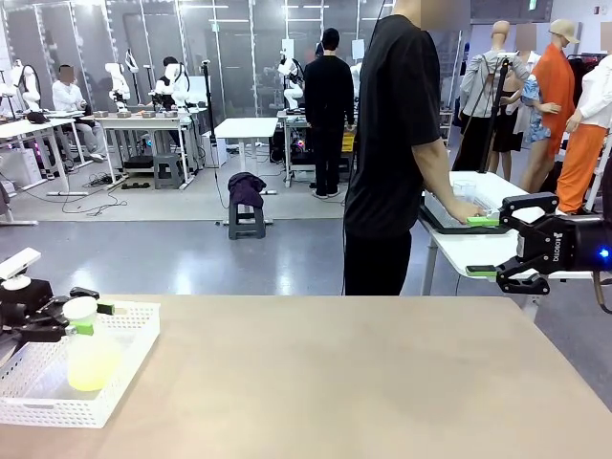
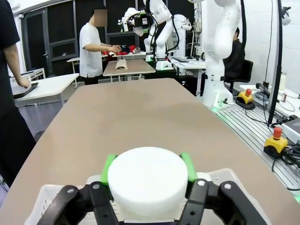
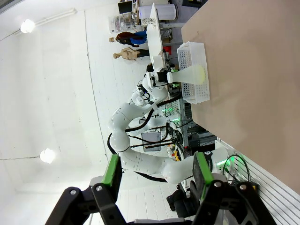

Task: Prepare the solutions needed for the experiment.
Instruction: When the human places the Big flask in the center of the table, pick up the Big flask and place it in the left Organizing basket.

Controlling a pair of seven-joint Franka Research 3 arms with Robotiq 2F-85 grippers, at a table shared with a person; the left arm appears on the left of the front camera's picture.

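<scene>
The upright flask point(image 1: 88, 346) of pale yellow solutions point(image 1: 92, 368) stands between the left claw's point(image 1: 84, 316) half-parted fingers, its neck bracketed, while the empty, open right claw point(image 1: 497, 246) hangs well apart.

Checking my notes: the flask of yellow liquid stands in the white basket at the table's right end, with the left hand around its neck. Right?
Not quite: the front view shows the basket at the table's left end. The flask of yellow liquid does stand in it, with the left hand around its neck.
</scene>
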